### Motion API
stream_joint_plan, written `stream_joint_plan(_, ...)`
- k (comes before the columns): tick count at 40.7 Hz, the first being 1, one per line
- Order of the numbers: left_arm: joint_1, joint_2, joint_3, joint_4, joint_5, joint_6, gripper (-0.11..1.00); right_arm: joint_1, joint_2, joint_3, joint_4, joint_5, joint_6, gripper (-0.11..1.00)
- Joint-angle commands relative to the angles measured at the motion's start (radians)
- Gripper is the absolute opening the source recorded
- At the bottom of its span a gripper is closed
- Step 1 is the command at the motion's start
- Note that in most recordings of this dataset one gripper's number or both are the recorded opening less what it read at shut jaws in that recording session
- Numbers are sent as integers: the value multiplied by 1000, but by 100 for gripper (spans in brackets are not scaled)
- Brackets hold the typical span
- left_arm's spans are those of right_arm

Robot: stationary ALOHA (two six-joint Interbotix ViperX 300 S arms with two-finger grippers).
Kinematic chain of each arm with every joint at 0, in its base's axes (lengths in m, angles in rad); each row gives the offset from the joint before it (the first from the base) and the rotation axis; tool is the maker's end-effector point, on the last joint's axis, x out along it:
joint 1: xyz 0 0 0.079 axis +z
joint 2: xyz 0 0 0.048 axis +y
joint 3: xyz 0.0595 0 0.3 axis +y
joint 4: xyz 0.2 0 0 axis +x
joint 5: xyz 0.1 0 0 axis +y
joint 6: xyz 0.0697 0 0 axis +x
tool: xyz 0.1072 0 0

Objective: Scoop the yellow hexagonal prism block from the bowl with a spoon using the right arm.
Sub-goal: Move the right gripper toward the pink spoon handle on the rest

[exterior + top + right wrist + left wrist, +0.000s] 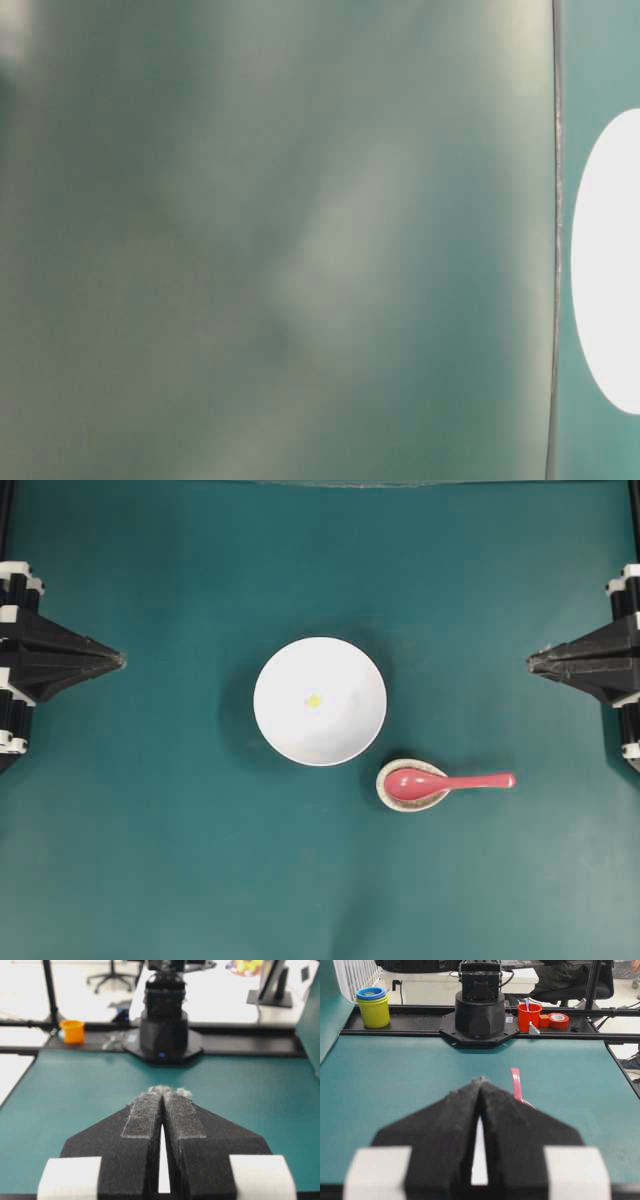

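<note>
**Both arms parked, spoon untouched: the risks sit in the pickup and the scoop**

I have the right gripper (pixel 530 662) clenched with nothing in it, its tips pressed together at the right edge of the table (pixel 150 860), well apart from everything. The left gripper (pixel 120 661) is clenched and empty too, on the far left.

The spoon (pixel 445 782) lies with its scoop in a small speckled dish (pixel 384 788) and its handle pointing towards my right arm. My worry is the grasp. The handle looks short, glossy and low to the table, so I judge the tips could slide off or tip the scoop out of the dish. The dish sits just beside the bowl (pixel 345 735), so a clumsy grab could knock both.

The second risk is the scoop itself. The block (pixel 313 701) is tiny against the spoon's scoop and the bowl looks slick, so I expect the spoon might push it around rather than get under it, or shove the bowl across the table.

The block is bright yellow, lying near the middle of the plain white bowl, slightly left of centre. The table-level view is too blurred to help me.
</note>
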Motion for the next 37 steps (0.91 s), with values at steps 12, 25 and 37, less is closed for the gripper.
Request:
stream_joint_plan(12,0,11,-43,8,28,-8,0,2,9,-28,3,-6,3,1)
stream_joint_plan(25,0,12,-44,9,28,-8,0,2,26,-23,3,-3,3,46)
stream_joint_plan(37,0,11,-43,9,28,-8,0,5,112,0,12,-12,37,61)
